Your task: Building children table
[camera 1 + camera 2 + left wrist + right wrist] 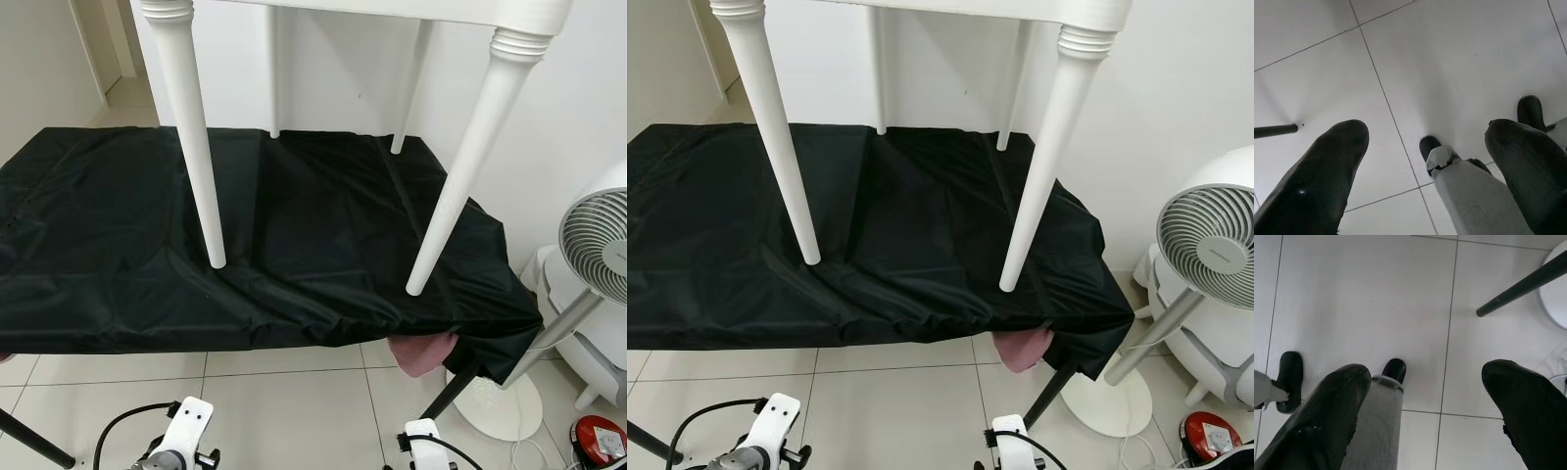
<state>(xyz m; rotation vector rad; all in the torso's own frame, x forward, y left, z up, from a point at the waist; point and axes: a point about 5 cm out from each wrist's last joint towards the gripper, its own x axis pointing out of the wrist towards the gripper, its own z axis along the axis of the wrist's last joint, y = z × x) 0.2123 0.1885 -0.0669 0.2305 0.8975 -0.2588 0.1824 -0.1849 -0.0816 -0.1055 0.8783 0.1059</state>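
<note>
White children's table (446,20) stands on the black cloth (294,225), legs fitted (seemingly assembled), so left gripper (1425,161) and right gripper (1425,401) hang spread, empty.

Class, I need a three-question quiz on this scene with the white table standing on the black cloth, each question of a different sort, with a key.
1. True or false: all four legs of the white table rest on the black cloth.
2. Which thing stands on the floor at the robot's right of the cloth? A. a fan B. a ladder C. a bucket
3. Fill in: the left gripper and right gripper hang over the tiled ____ with fingers apart.

Key:
1. True, as far as the head views show.
2. A, the fan.
3. floor.
</note>
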